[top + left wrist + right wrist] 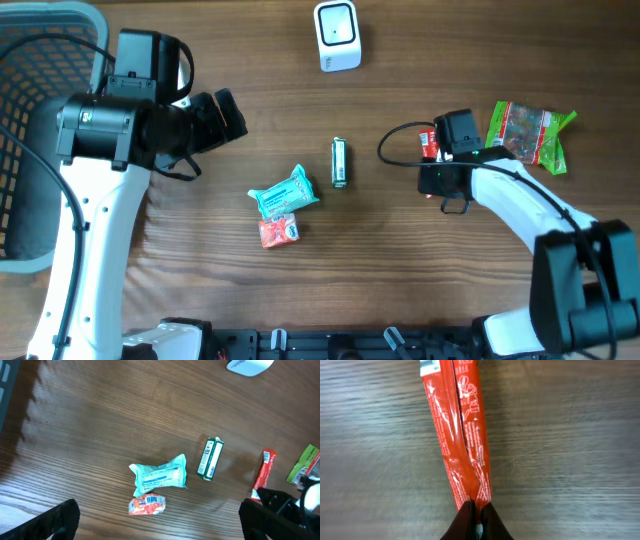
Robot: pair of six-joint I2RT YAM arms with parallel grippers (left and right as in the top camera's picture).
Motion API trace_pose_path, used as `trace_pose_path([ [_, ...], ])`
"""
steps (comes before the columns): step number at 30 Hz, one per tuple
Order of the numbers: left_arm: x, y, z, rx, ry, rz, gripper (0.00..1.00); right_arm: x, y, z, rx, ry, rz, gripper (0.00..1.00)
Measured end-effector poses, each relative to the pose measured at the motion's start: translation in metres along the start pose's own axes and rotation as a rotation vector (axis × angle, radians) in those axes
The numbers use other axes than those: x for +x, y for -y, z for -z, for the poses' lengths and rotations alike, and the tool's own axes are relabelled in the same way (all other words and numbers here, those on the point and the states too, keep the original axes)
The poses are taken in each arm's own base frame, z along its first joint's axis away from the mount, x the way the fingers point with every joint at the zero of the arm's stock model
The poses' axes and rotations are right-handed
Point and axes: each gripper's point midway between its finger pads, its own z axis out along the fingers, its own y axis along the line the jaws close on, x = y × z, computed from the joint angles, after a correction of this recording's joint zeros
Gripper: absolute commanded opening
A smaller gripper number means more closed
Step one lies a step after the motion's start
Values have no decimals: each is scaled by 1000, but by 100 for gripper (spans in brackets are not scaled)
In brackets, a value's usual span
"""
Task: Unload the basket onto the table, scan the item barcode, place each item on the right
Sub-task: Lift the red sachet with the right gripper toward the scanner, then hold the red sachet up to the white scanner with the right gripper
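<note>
The wooden table point(500, 290) lies under everything. The left claw point(225, 118) hangs spread wide, holding nothing. The right claw point(476, 510) is pinched tight on the near end of a long red stick packet point(462, 435), which runs straight out ahead of its fingertips.

The packet looks light, thin and limp. Its glossy film is likely to slip or flop once raised. The crimped end seam seems the soundest place to hold, though the free end may droop.

The white scanner point(337, 38), well apart from the right claw, shows a dark window from above. The packet's far end is cut off at the wrist view's top edge. A white label point(427, 366) there is too small to read as a barcode. I cannot tell whether the packet is touching the wood.
</note>
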Motion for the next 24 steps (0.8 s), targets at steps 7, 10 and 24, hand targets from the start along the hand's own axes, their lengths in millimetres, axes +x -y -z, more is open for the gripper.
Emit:
trace_pose_path([
  [7, 0, 0, 0, 0, 0, 0, 100, -35, -14, 64, -85, 194, 89, 4],
  [10, 0, 0, 0, 0, 0, 0, 100, -40, -16, 84, -107, 255, 115, 4],
  [24, 0, 0, 0, 0, 0, 0, 100, -79, -24, 182, -115, 334, 200, 4],
])
